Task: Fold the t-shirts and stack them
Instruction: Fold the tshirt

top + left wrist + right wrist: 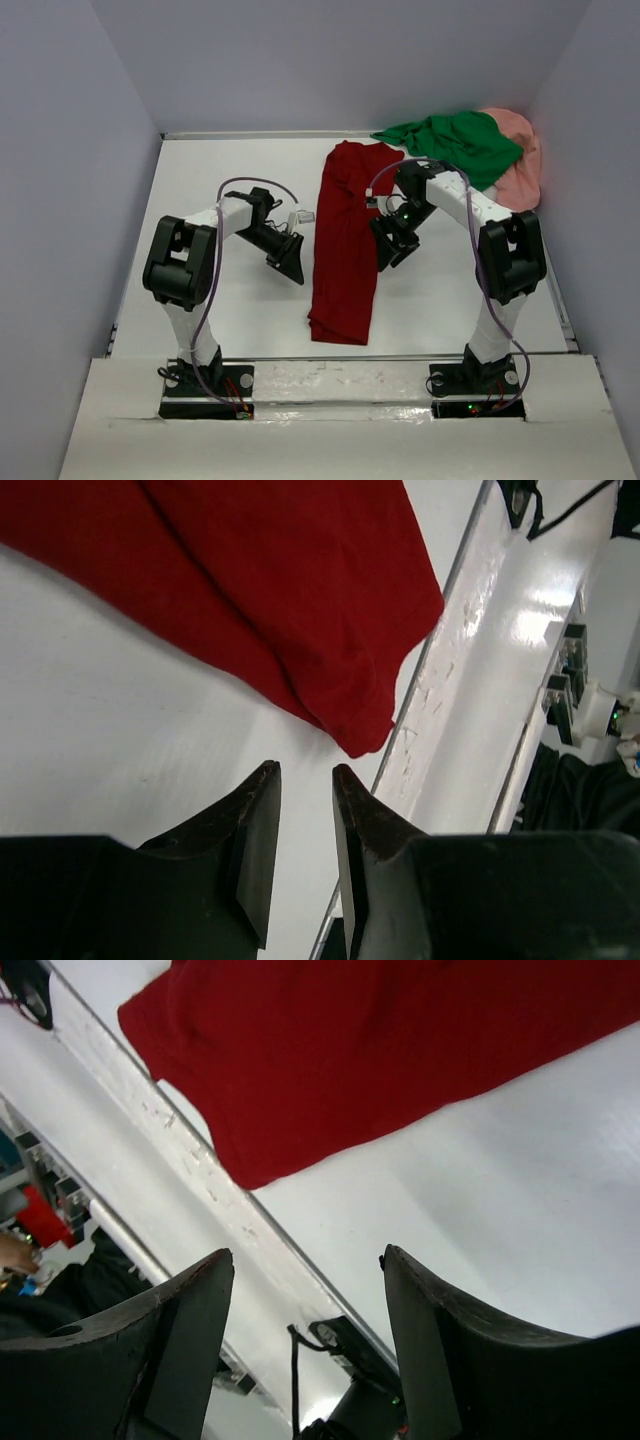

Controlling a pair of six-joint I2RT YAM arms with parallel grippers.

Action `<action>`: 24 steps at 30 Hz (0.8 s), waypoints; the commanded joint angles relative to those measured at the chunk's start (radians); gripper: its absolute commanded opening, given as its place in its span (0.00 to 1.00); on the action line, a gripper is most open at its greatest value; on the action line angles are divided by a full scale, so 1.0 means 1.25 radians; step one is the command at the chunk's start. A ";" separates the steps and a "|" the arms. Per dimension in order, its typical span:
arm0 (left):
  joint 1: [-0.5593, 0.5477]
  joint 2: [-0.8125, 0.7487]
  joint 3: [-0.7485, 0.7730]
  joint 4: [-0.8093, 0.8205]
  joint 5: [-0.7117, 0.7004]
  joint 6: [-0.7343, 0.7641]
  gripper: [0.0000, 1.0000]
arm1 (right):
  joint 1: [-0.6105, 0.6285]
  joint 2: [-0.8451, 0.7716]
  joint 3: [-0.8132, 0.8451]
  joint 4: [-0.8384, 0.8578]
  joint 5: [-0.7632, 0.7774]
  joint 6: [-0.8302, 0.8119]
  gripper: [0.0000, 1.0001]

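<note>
The dark red t-shirt (345, 240) lies in the middle of the table as a long narrow strip running front to back. Its near end shows in the left wrist view (280, 590) and the right wrist view (380, 1050). The bright green t-shirt (455, 143) is bunched at the back right, partly over the salmon pink one (520, 160). My left gripper (292, 262) hangs just left of the red strip, its jaws (306, 772) narrowly open and empty. My right gripper (388, 250) hangs by the strip's right edge, wide open (306, 1255) with nothing in it.
A white front ledge (340, 380) carries both arm bases and shows as a raised rail (500, 630) past the red shirt's near end. Grey walls close in the left, back and right sides of the white table (230, 170).
</note>
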 commanded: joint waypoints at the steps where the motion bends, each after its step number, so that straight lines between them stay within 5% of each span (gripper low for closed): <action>1: -0.041 0.013 0.038 -0.120 0.054 0.109 0.37 | 0.002 0.000 -0.029 -0.073 -0.041 -0.036 0.68; 7: -0.098 0.087 0.084 -0.216 0.065 0.197 0.39 | 0.002 0.053 -0.006 -0.102 -0.061 -0.096 0.67; 11: -0.105 0.139 0.080 -0.231 0.086 0.230 0.40 | 0.024 0.054 -0.053 0.007 -0.050 -0.068 0.67; 18: -0.088 0.111 -0.002 0.000 0.015 0.044 0.29 | 0.053 0.056 -0.117 0.165 -0.093 -0.015 0.67; 24: -0.070 0.100 -0.038 0.046 0.004 -0.019 0.24 | 0.071 0.056 -0.142 0.204 -0.130 0.024 0.66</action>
